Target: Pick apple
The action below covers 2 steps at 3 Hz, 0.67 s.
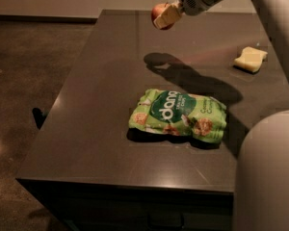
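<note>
My gripper (164, 16) grips the apple (157, 12) in the air, high above the surface (101, 105), beyond the bag (178, 115).

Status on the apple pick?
Tool up over the table's far end, shut on apple. Apple off the surface, shadow below. Green snack bag and yellow block lie on the table, not in the way.
</note>
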Available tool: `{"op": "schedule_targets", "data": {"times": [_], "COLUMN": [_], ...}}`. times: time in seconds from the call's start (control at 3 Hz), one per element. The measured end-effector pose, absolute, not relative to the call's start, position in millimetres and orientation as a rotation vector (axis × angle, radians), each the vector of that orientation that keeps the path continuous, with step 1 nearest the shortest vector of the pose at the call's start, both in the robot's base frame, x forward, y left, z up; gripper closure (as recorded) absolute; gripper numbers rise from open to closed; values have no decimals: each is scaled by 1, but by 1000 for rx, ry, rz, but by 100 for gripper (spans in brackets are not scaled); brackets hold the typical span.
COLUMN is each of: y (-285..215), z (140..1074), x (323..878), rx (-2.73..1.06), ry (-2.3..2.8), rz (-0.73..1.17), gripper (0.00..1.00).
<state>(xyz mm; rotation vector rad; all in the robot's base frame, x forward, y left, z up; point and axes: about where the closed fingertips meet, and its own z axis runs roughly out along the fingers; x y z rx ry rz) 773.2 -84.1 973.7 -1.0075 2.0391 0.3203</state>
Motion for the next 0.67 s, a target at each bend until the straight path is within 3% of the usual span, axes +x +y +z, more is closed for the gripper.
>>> {"op": "schedule_targets", "data": {"times": [0.67], "y": [-83], "z": [992], "x": [749], "rx": [-1094], "ry": [1994], "rz": [329], "gripper": [100]}}
